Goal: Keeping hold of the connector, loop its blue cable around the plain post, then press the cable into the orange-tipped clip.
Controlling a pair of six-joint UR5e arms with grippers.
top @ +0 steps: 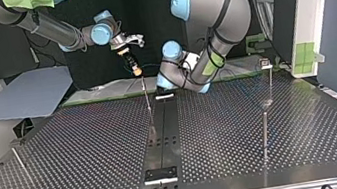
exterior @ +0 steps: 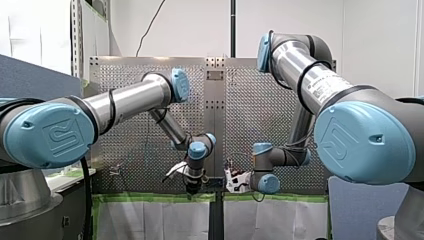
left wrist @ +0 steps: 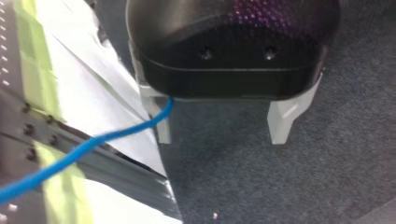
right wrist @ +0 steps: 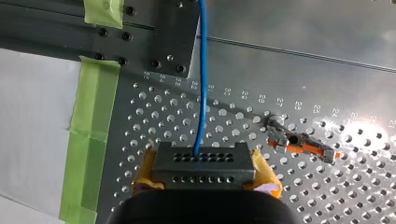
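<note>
A dark grey connector (right wrist: 205, 164) with two rows of holes sits between the yellow pads (right wrist: 267, 179) of my right gripper (right wrist: 204, 157), which is shut on it. Its blue cable (right wrist: 201, 84) runs straight ahead over the perforated plate and a dark bracket. The orange-tipped clip (right wrist: 301, 143) stands raised above the plate, to the right of the connector. My right gripper (top: 135, 70) hangs at the table's far edge in the top view. My left gripper (left wrist: 222, 135) is open and holds nothing, off the table over carpet. The blue cable (left wrist: 84, 149) comes out from behind one finger's root.
Thin upright posts stand on the table: one by the centre strip (top: 147, 100), one at the top view's right (top: 265, 130), one at its left (top: 20, 164). Green tape (right wrist: 88, 135) and white paper line the table edge. Grey carpet (left wrist: 289, 186) lies below.
</note>
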